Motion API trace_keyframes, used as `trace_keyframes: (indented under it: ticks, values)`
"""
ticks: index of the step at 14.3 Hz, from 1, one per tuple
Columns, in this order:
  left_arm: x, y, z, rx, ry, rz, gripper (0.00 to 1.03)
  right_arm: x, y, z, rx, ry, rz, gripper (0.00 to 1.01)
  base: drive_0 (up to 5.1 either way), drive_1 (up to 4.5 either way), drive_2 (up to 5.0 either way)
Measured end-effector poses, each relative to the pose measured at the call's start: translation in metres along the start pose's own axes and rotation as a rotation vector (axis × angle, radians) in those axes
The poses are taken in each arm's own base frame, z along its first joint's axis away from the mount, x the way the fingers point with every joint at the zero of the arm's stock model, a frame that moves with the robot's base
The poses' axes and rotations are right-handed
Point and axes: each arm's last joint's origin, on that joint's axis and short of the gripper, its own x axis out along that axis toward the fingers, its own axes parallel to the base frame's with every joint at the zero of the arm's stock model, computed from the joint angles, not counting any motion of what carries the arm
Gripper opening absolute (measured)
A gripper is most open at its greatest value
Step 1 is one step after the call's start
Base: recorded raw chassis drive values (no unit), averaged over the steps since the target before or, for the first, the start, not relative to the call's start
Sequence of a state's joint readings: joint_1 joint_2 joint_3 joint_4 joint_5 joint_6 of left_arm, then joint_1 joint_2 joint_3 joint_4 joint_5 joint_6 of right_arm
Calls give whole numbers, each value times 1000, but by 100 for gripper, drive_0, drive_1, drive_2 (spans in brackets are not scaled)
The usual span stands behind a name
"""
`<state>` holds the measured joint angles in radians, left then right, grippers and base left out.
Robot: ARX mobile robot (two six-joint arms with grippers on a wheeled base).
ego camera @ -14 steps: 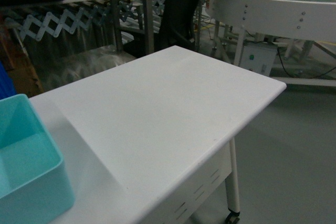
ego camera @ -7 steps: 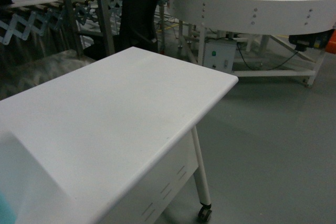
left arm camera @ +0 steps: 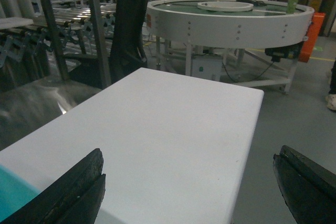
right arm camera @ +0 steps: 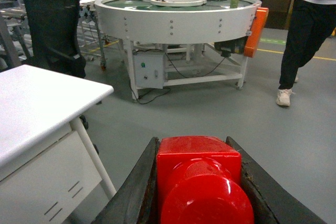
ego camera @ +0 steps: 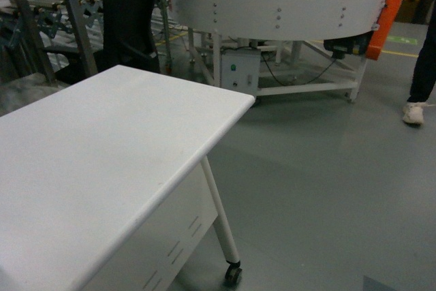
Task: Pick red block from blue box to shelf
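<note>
between the right tool's [right arm camera: 202,182] dark fingers, pinched tight: red block [right arm camera: 202,174], stud facing the camera, held above grey floor [right arm camera: 210,114]. off to its left, white surface [right arm camera: 37,108] on a caster leg. left tool [left arm camera: 189,182] spread wide over that surface, nothing in it, a sliver of blue box [left arm camera: 13,195] beside it. beyond, round white conveyor table [ego camera: 272,5], black chair [ego camera: 129,18].
</note>
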<state>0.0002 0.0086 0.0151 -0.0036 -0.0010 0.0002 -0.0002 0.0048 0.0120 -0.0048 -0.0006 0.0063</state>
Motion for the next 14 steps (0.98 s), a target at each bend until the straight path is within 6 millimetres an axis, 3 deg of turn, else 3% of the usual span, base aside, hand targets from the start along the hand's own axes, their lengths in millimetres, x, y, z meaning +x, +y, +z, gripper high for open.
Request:
trace_keyframes:
  ticks: [14]
  values:
    - [0,0,0,0,0,-1,98,0,0,0,0,0,0,27,-160,-160,-160]
